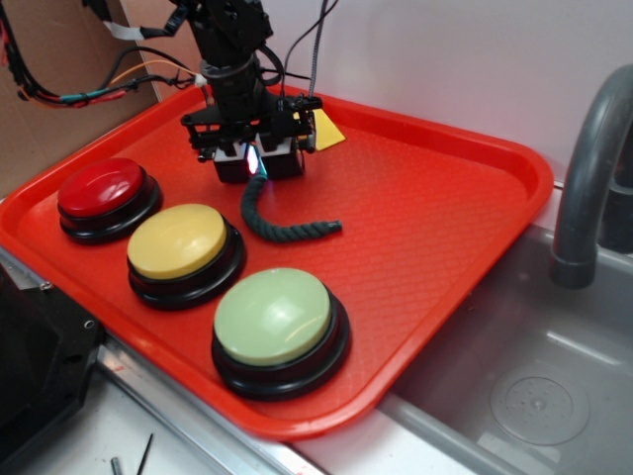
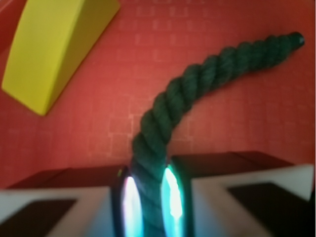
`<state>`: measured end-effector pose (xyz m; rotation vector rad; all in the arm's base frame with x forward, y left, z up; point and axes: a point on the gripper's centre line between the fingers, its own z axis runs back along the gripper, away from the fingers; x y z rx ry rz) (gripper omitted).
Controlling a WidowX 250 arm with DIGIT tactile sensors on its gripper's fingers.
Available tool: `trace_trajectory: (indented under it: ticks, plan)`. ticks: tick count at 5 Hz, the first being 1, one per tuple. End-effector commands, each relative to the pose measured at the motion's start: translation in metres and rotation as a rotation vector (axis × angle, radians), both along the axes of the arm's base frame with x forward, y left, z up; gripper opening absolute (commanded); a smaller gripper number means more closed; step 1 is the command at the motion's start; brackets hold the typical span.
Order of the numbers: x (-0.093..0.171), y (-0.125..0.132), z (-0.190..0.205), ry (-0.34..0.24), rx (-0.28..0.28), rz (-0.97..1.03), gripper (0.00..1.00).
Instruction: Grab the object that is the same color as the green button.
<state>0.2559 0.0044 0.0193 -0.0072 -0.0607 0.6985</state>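
The dark green twisted rope piece [image 1: 280, 226] lies on the red tray [image 1: 425, 208], curving from under my gripper toward the right. My gripper [image 1: 254, 164] stands low over the rope's near end and is shut on it. In the wrist view the rope [image 2: 197, 79] runs up and right from between my two glowing pads [image 2: 131, 205], which press on both its sides. The pale green dome button [image 1: 274, 317] with a black base sits at the tray's front.
A yellow dome button [image 1: 179, 241] and a red dome button [image 1: 102, 187] stand left of the green one. A yellow wedge block [image 2: 54, 47] lies just behind my gripper. A grey faucet [image 1: 591, 168] and a sink [image 1: 514, 386] are at the right.
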Motion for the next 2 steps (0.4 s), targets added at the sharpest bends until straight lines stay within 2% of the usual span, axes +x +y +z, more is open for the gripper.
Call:
trace_trajectory:
  ticks: [1, 2]
  plan:
    - [0.01, -0.005, 0.092, -0.026, 0.002, -0.34, 0.0]
    - [0.006, -0.024, 0.139, -0.041, 0.004, -0.543, 0.0]
